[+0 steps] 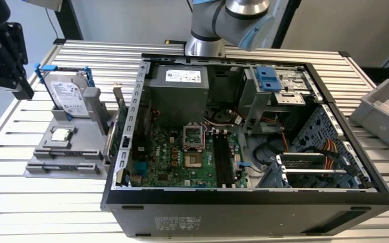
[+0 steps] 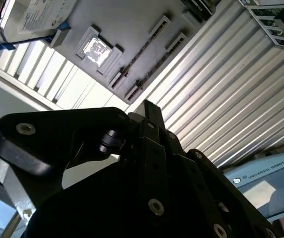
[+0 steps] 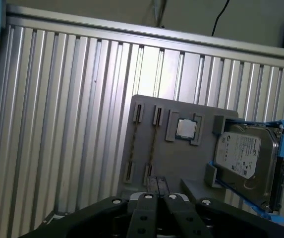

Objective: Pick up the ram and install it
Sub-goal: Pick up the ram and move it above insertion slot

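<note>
The open computer case point(image 1: 248, 212) lies well away from the gripper point(image 3: 159, 184), which hangs above the gray parts holder point(image 3: 181, 163), fingers pressed together on nothing. The ram point(image 3: 153, 144) stands edge-on in that holder below the fingertips. The pick-up looks unstarted, and it calls for spread fingers straddling the thin board.

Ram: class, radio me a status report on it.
Gripper shut, empty, apart from the grey holder. Ram sticks on edge in its slots, untouched. Hard drive stands beside them, not blocking.

Open computer case point(image 1: 248, 203), hard drive point(image 1: 67, 95) upright in grey holder point(image 1: 63, 164) — gripper point(image 1: 15, 76) nearby
</note>
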### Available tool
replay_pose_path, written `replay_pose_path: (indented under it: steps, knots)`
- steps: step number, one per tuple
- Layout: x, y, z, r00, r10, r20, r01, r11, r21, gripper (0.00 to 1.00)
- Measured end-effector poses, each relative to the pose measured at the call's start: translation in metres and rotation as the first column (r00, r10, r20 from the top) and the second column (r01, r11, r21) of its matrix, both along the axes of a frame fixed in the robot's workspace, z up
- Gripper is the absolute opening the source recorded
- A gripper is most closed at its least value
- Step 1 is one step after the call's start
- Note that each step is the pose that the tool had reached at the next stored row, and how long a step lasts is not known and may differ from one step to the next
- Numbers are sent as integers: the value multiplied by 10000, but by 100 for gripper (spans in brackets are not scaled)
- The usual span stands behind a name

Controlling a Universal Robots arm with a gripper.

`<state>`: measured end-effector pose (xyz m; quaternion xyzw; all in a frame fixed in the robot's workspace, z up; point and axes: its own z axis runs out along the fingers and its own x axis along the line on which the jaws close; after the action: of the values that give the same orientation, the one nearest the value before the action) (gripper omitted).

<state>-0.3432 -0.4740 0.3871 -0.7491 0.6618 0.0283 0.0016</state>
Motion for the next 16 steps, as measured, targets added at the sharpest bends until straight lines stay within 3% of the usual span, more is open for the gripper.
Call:
replay_pose_path:
  steps: [3,4,16]
  knots:
    - [0,0,0,10000,3,0,-3,10000,0,0]
    - [0,0,0,10000,4,0,-4,10000,0,100]
    - [0,0,0,10000,16,0,-16,10000,0,100]
